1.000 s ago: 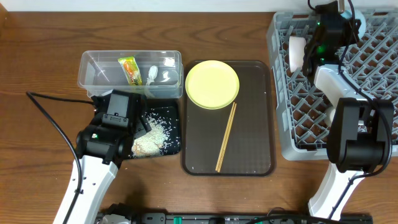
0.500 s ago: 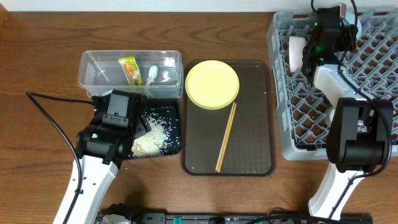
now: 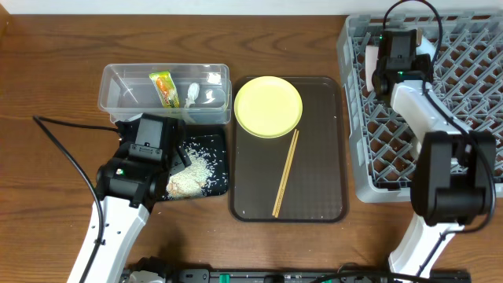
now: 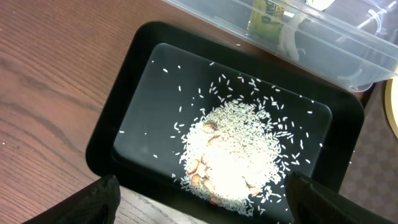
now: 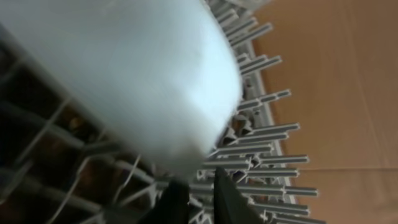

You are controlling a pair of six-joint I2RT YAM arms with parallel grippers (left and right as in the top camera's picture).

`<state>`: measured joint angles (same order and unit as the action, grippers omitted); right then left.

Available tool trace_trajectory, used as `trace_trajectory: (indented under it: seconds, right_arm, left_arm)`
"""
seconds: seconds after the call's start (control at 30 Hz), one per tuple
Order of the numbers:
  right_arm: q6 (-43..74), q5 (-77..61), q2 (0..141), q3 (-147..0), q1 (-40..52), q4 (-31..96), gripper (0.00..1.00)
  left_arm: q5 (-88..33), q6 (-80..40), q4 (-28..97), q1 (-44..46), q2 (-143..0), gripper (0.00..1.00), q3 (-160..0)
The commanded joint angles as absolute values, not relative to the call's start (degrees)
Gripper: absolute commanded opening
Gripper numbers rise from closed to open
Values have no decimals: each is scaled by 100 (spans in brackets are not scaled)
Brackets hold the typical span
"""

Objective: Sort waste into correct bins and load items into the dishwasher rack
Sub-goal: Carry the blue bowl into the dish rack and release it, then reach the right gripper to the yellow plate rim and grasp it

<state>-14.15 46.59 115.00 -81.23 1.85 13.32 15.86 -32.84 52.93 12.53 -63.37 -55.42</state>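
Observation:
The yellow plate and the wooden chopsticks lie on the brown tray. The clear tub holds the green-and-yellow wrapper and white scraps. The black tray holds the rice, which also shows in the left wrist view. My left gripper is open and empty over the tray's near edge. My right gripper is in the grey rack, beside a pale round dish. Its fingers are close together and hold nothing.
The brown serving tray lies between the black tray and the rack. The left arm's cable runs across the table at the left. The rack's pegs stand close around my right fingers.
My right gripper has moved left and slightly down inside the rack, toward the pale dish. The left arm has not moved.

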Motion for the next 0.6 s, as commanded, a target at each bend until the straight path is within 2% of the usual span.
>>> trace_trajectory:
  seconds: [0.0, 0.07, 0.1, 0.23, 0.4, 0.57]
  right_arm:
    - [-729, 3760, 10766, -8141, 180, 1745, 23]
    - [-729, 3212, 10453, -8141, 213, 2132, 37]
    - [-729, 2926, 10289, -8141, 244, 2335, 40]
    - [-596, 1028, 9684, -8141, 456, 3092, 41]
    - [484, -1070, 9430, -8138, 880, 3498, 41]
    - [1212, -814, 9848, -8047, 1592, 3533, 41]
  left_arm:
    - [1721, -3332, 5310, 1238, -6333, 87, -5575]
    - [1721, -3332, 5308, 1238, -6333, 87, -5575]
    - [1721, -3332, 5308, 1238, -6333, 88, -5575]
    - [1721, -3332, 5310, 1238, -6333, 88, -5575]
    - [1721, -3332, 5308, 1238, -6333, 88, -5575]
    - [1721, -3332, 5312, 1238, -6333, 88, -5575]
